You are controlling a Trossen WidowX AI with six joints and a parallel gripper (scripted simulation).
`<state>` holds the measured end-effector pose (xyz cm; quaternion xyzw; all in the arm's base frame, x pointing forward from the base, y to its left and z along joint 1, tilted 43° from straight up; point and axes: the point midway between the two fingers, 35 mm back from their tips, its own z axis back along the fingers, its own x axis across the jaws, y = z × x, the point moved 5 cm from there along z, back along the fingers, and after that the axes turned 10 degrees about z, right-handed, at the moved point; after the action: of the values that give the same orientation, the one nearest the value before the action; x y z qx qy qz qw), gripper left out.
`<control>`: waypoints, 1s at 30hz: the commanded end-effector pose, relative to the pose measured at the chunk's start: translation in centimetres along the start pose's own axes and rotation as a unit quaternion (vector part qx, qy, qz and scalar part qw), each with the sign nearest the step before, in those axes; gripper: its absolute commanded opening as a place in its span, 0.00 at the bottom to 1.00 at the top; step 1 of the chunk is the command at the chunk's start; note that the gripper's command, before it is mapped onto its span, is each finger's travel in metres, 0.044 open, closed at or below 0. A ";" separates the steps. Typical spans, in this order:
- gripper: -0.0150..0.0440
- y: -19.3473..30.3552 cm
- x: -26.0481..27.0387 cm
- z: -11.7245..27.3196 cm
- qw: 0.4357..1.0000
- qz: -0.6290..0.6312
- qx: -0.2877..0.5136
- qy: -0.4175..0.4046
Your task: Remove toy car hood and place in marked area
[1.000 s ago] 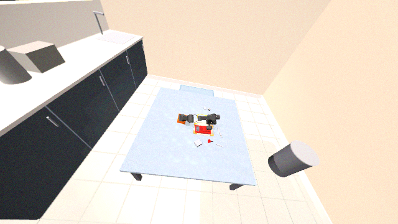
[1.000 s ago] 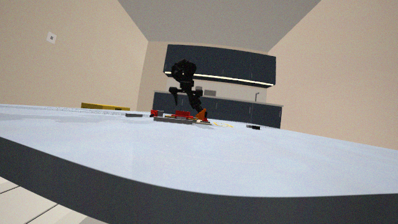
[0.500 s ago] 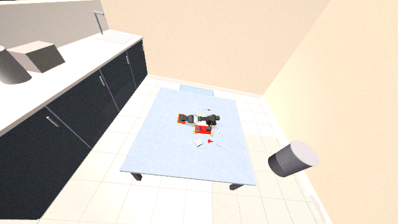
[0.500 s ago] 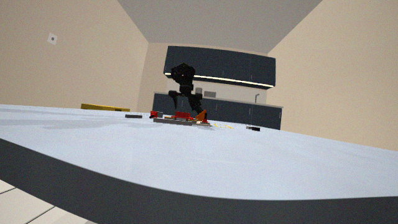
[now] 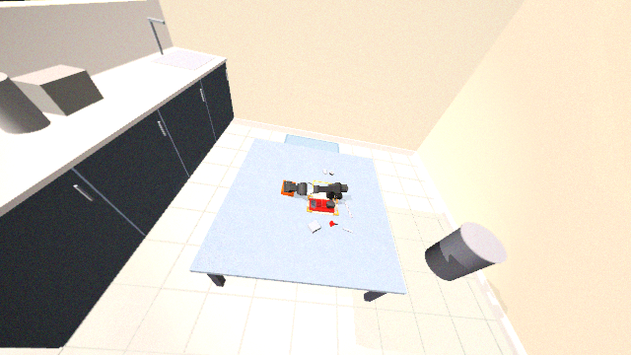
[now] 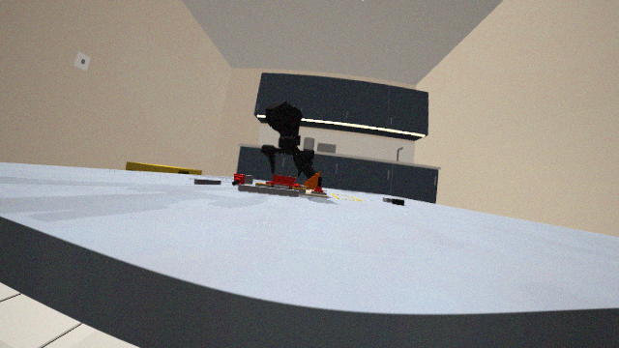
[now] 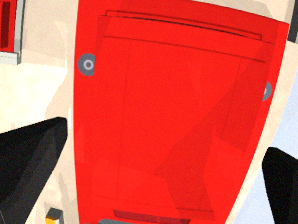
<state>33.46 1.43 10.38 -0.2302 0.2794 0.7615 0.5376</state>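
The toy car lies near the middle of the table, on a pale base. A broad red panel, apparently the hood, fills the middle of the wrist view, with round grey fasteners at its sides. My gripper is open and empty above the car, one finger on each side of the panel. Whether a finger touches anything, I cannot tell. The marked area is a thin yellow outline beside the car, partly hidden under the arm in the top view.
A grey block and a small red piece lie near the car. Thin white pieces lie at its right. Two small pieces lie beyond the outline. The arm's orange base stands at the outline's left in the top view.
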 end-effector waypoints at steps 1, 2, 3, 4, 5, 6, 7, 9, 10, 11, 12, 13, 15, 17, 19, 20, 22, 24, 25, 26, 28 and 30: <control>1.00 0.0 0.0 -0.2 1.000 0.002 0.000 0.003; 1.00 0.0 0.0 -0.3 1.000 0.002 0.000 0.003; 1.00 0.0 0.0 -0.3 1.000 0.002 0.000 0.003; 1.00 0.0 0.0 -0.4 1.000 0.002 0.000 0.003; 1.00 0.0 0.0 -0.4 1.000 0.002 0.000 0.003; 1.00 0.0 0.0 -0.5 1.000 0.002 0.000 0.003; 1.00 0.0 0.0 -0.5 1.000 0.002 0.000 0.003; 1.00 0.0 0.0 -0.6 1.000 0.002 0.000 0.003; 1.00 0.0 0.0 -0.7 1.000 0.002 0.000 0.003; 1.00 0.0 0.0 -0.7 1.000 0.002 0.000 0.003; 1.00 0.0 0.0 -0.8 1.000 0.002 0.000 0.003; 1.00 0.0 -0.1 -0.8 1.000 0.002 0.000 0.003; 1.00 0.0 -0.1 -0.9 1.000 0.002 0.000 0.003; 1.00 0.0 -0.1 -1.0 1.000 0.002 0.000 0.003; 1.00 0.0 -0.1 -1.1 1.000 0.002 0.000 0.003; 1.00 0.0 -0.1 -1.2 1.000 0.002 0.000 0.003; 1.00 0.0 -0.1 -1.3 1.000 0.002 0.000 0.003; 1.00 0.0 -0.1 -1.4 1.000 0.002 0.000 0.003; 1.00 0.0 -0.1 -1.4 1.000 0.002 0.000 0.003; 1.00 0.0 -0.1 -1.5 1.000 0.002 0.000 0.003; 1.00 0.0 -0.1 -1.5 1.000 0.002 0.000 0.003; 1.00 0.0 -0.1 -1.6 1.000 0.002 0.000 0.003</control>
<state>33.53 0.43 9.34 -0.2307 0.2793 0.7614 0.5377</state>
